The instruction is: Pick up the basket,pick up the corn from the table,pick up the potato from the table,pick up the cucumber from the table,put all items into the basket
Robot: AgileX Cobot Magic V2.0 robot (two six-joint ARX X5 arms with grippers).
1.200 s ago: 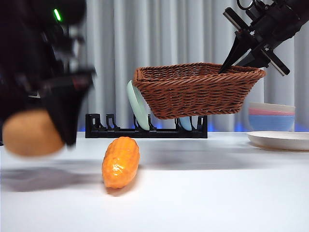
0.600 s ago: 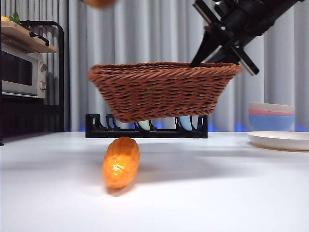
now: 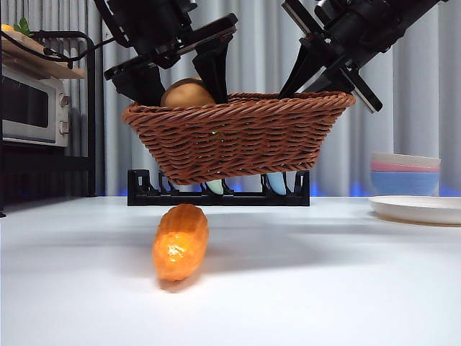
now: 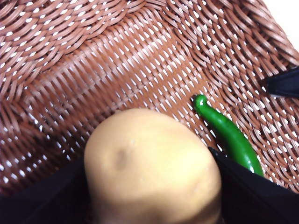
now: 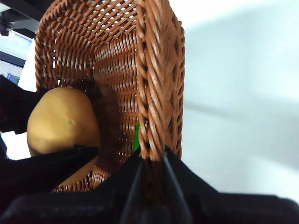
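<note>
Right gripper (image 3: 317, 76): jaws clamped on the braided rim of the basket (image 3: 234, 137), one jaw inside the wall, one outside. The right wrist view shows the rim pinched between the two jaws (image 5: 150, 156). The basket hangs in the air, clear of the table (image 3: 324, 288), slightly tilted, with its gripped side higher.

Left gripper (image 3: 180, 83): positioned over the other end of the basket, jaws closed on the potato (image 3: 186, 94). In the front view the potato's upper half shows just above the rim, between the two black jaws. In the left wrist view the potato (image 4: 152, 168) fills the lower middle, with a jaw pressing each flank and the woven basket floor (image 4: 117, 70) behind it. I cannot tell whether the potato touches the floor.

Cucumber (image 4: 229, 135): lying on the basket floor beside the potato, near a side wall. A sliver of green (image 5: 136, 137) is visible in the right wrist view, just inside the gripped wall.

Corn (image 3: 180, 241): lying on the table, below the basket and well apart from it, one tapered end toward the front camera. Neither gripper is near it.

Background: black dish rack (image 3: 216, 193) with plates behind the basket; stacked bowls (image 3: 405, 173) and a plate (image 3: 418, 209) at the right; microwave (image 3: 32, 104) on a shelf at the left.
</note>
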